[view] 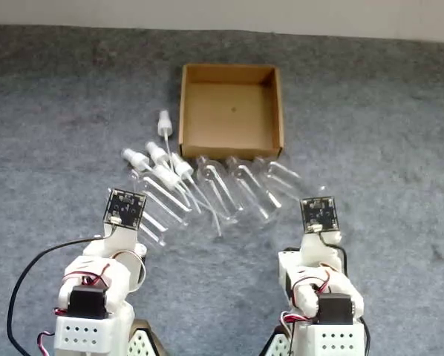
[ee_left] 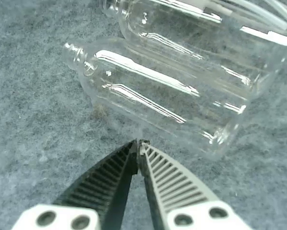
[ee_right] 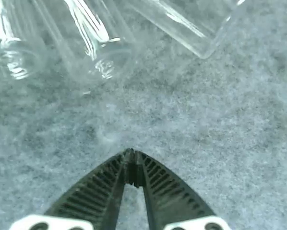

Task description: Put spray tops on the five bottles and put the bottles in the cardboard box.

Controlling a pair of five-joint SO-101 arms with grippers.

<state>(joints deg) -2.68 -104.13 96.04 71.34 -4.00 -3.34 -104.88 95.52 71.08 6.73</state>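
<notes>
An open, empty cardboard box [view: 232, 111] sits at the far middle of the grey carpet. Several clear bottles [view: 250, 189] lie on their sides in a row just in front of it. White spray tops [view: 165, 124] with long tubes lie to the box's left, some across the bottles. My left gripper [ee_left: 137, 143] is shut and empty, low over the carpet just short of a capless bottle [ee_left: 158, 96] lying crosswise. A second bottle [ee_left: 206, 33] lies beyond that one. My right gripper [ee_right: 131, 154] is shut and empty, a short way back from two bottle bases [ee_right: 93, 43].
Both arms stand at the near edge, the left arm [view: 124, 208] and the right arm [view: 320, 215], with bare carpet [view: 222, 274] between them. A black cable [view: 29, 271] curves at the near left. Open carpet lies on both sides of the box.
</notes>
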